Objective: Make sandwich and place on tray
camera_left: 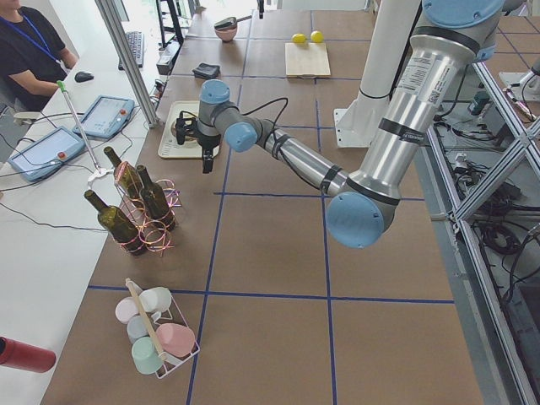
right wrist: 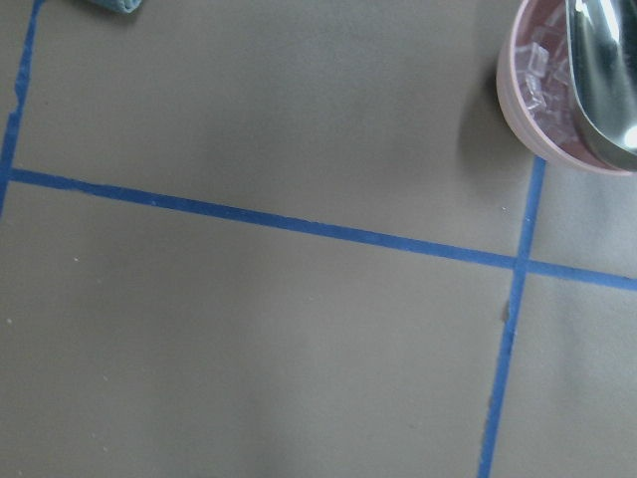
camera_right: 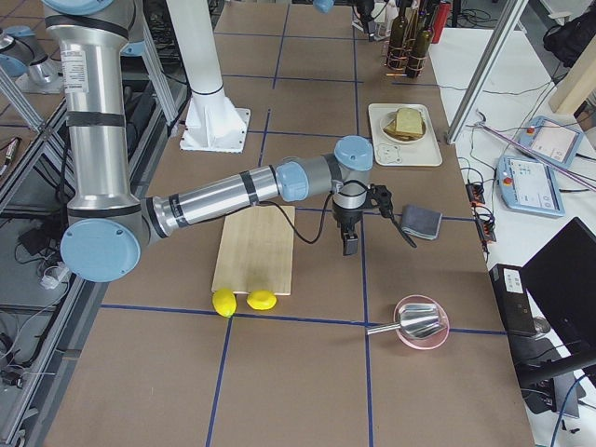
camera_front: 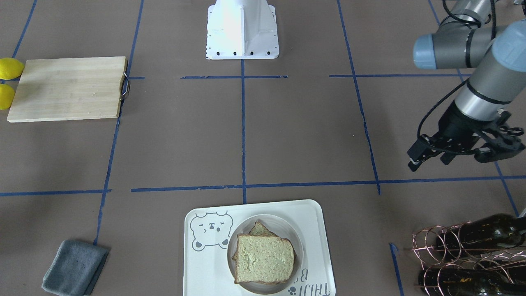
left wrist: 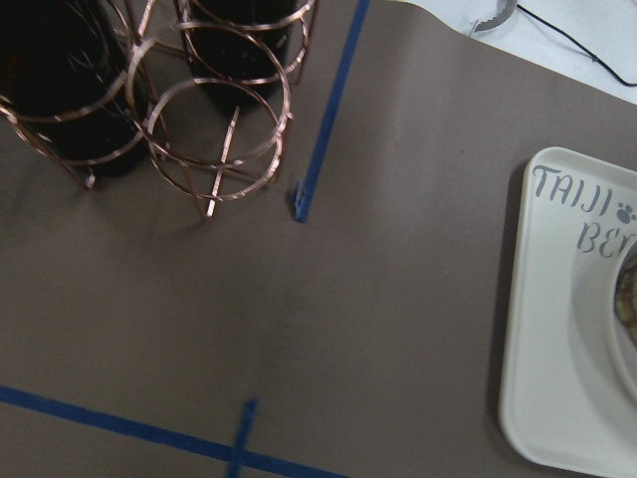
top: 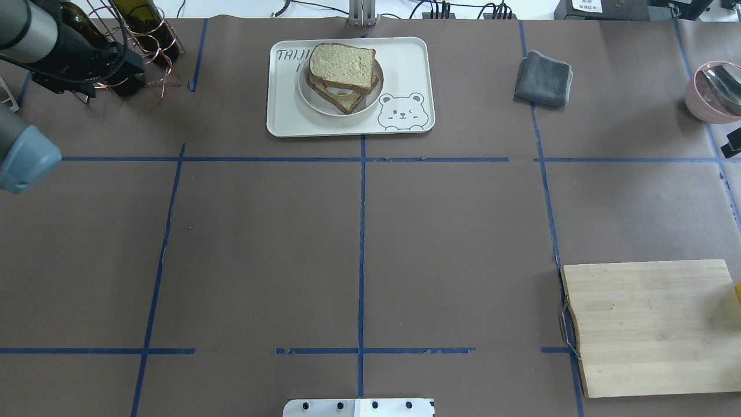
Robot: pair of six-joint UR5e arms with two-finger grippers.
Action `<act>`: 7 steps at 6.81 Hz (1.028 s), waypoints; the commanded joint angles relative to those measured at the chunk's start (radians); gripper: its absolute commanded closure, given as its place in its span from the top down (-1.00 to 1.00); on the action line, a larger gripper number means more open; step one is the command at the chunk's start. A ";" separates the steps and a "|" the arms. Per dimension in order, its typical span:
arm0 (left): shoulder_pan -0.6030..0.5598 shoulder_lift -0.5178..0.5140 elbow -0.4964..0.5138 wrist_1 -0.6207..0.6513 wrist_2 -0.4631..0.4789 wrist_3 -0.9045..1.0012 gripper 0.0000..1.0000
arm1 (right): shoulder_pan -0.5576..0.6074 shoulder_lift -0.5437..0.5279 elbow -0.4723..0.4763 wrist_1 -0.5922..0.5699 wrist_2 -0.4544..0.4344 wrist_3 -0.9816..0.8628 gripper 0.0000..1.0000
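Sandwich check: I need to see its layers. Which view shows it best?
Overhead exterior: the sandwich shows both slices with white between them. Front-facing shows mainly its top slice; exterior right shows it small; exterior left barely; left wrist a sliver; right wrist none.

The table's broad brown middle is lying open up to the tray; a copper rack (dark bottles filling it) is standing off its left side, a grey cloth sitting off its right.

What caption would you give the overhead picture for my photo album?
Sandwich stacked on a round plate on the bear tray; the left arm hangs beside the wine bottle rack.
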 commanded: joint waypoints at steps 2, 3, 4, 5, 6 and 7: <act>-0.154 0.217 -0.012 0.012 -0.055 0.497 1.00 | 0.143 -0.129 -0.028 0.005 0.076 -0.195 1.00; -0.210 0.267 -0.007 0.031 -0.072 0.640 1.00 | 0.150 -0.158 -0.033 0.008 0.087 -0.195 1.00; -0.273 0.283 0.002 0.084 -0.088 0.770 1.00 | 0.150 -0.141 -0.030 0.013 0.092 -0.195 1.00; -0.316 0.298 -0.009 0.201 -0.103 0.877 1.00 | 0.150 -0.139 -0.021 0.013 0.101 -0.192 1.00; -0.372 0.302 0.003 0.280 -0.106 0.976 1.00 | 0.150 -0.143 -0.025 0.013 0.100 -0.189 1.00; -0.419 0.340 0.006 0.308 -0.109 1.062 1.00 | 0.157 -0.154 -0.030 0.008 0.104 -0.185 1.00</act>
